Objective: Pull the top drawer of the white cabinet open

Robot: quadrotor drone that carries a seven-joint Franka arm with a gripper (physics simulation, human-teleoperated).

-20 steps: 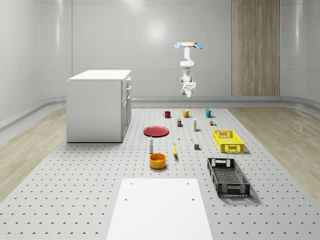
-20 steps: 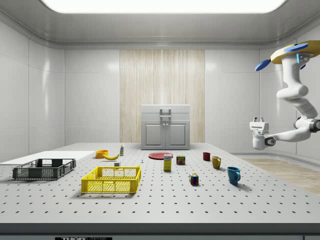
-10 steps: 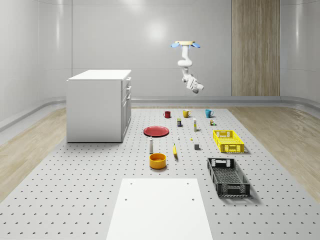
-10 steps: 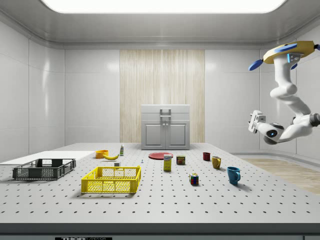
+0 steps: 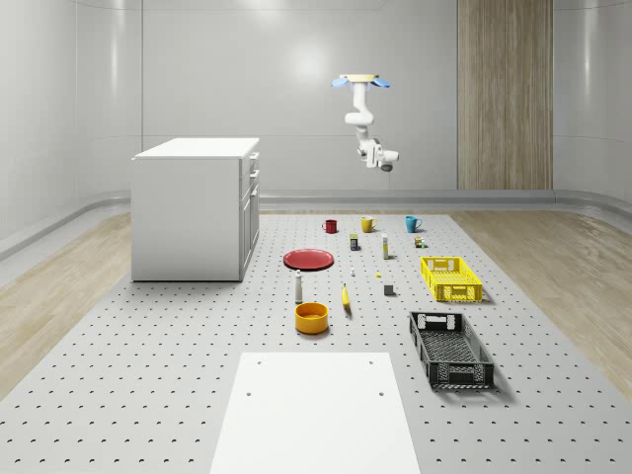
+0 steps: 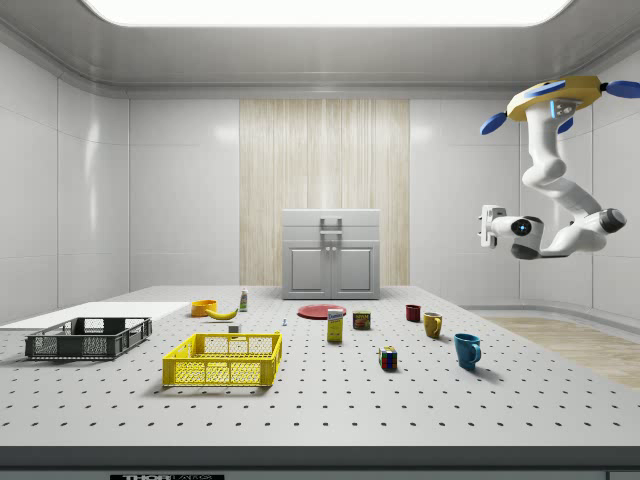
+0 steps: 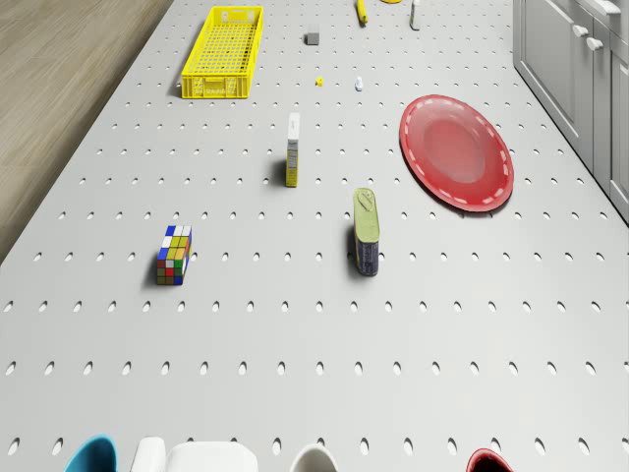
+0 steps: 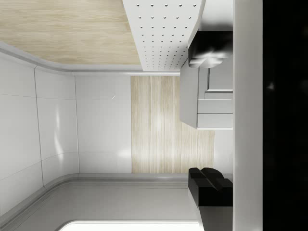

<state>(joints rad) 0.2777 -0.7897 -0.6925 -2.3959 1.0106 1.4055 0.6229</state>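
Drone (image 6: pixel 555 98) hovers higher, nearer cabinet (image 5: pixel 197 207); gripper (image 6: pixel 488 226) swung level toward it, well apart. Finger state: cannot tell. Approach only.

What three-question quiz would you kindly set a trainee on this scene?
1. True or false: the top drawer of the white cabinet is already pulled open.
2. Where is the drone?
A. Resting on top of the cabinet
B. Hovering high near the mugs' end of the table, well away from the cabinet
C. Landed in the yellow crate
3. Which object on the table lies nearest the cabinet's front?

Key:
1. False; the drawer front sits flush, and the hand is far from it in mid-air.
2. B; the blue mug is almost below the hand.
3. The red plate.
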